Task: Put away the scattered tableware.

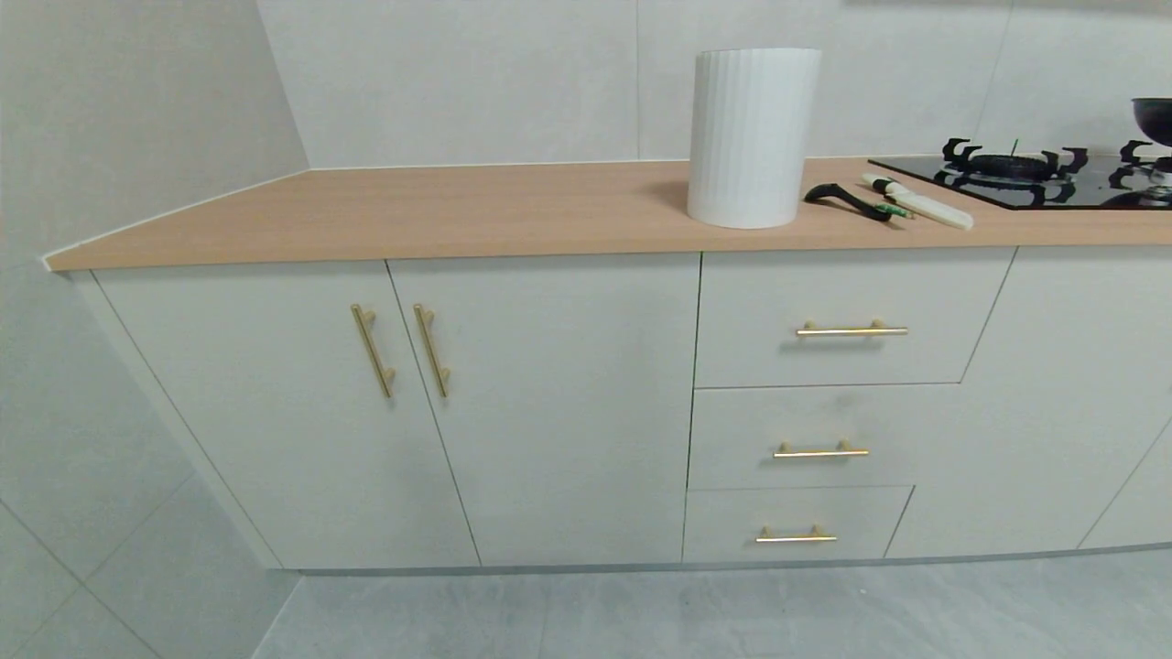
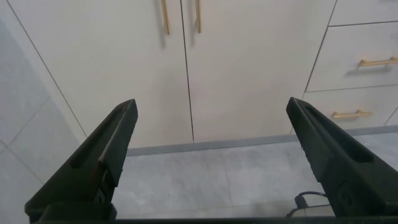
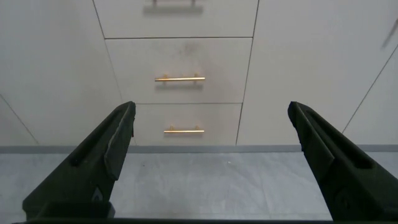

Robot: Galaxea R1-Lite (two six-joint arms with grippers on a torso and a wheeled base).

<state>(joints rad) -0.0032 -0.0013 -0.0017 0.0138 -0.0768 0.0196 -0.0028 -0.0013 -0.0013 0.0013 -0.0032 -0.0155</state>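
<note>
On the wooden countertop (image 1: 458,212) stands a tall white ribbed container (image 1: 753,137). Just to its right lie a black curved-handled utensil (image 1: 844,199) and a long white utensil (image 1: 918,203) with a small green piece beside it. My left gripper (image 2: 210,106) is open and empty, low down, facing the double cabinet doors (image 2: 186,56) above the floor. My right gripper (image 3: 210,107) is also open and empty, low in front of the drawers (image 3: 180,68).
A black gas hob (image 1: 1035,178) sits at the counter's right end, with a dark pot (image 1: 1154,117) at the edge of view. Below are two doors with gold handles (image 1: 401,350) and three drawers (image 1: 829,384). Grey tiled floor (image 1: 641,613) lies in front, a wall at the left.
</note>
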